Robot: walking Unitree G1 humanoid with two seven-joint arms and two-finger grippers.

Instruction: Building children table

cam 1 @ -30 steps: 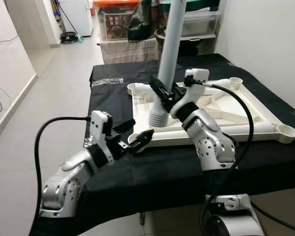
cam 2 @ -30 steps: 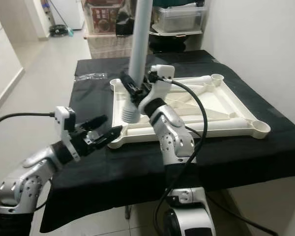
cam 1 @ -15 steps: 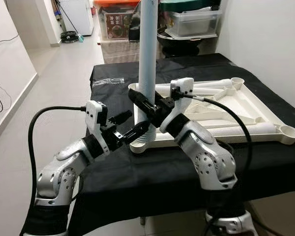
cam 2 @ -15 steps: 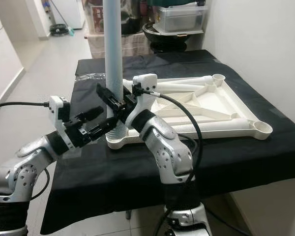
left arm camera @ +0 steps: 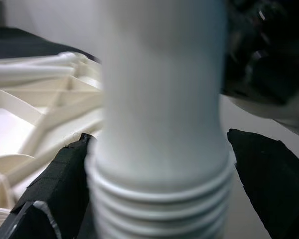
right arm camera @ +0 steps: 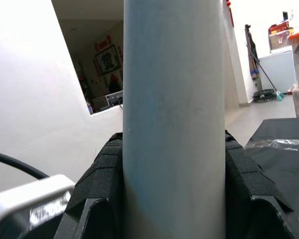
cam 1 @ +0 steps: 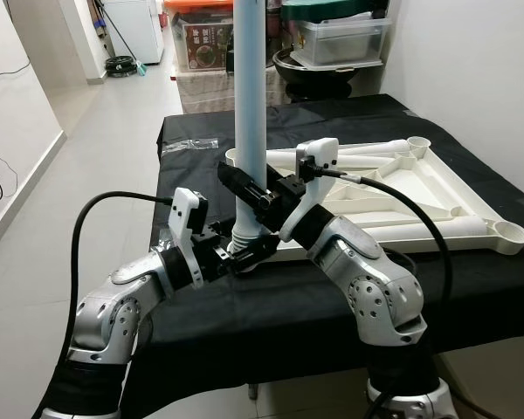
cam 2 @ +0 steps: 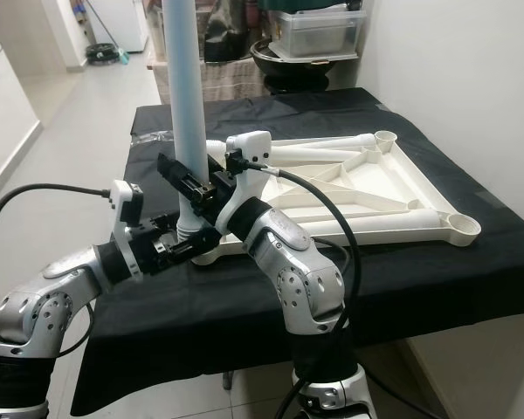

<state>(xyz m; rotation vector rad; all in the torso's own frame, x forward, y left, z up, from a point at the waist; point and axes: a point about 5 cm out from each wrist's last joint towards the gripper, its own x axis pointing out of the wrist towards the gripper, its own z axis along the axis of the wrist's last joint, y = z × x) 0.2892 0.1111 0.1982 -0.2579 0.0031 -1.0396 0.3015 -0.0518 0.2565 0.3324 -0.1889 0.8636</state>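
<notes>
1. At the near edge of the tabletop frame, my left gripper (cam 1: 244,255) brackets the threaded foot of the pale grey table leg (cam 1: 248,96), fingers apart.
2. My right gripper (cam 1: 244,185) clamps that upright leg higher.
3. Behind lies the upturned white tabletop frame (cam 1: 393,188).

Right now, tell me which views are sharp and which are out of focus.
Both eye views are sharp and evenly lit. In the left wrist view the table leg is soft, too close to focus. In the right wrist view the leg is clearer, against a bright washed-out wall.
</notes>
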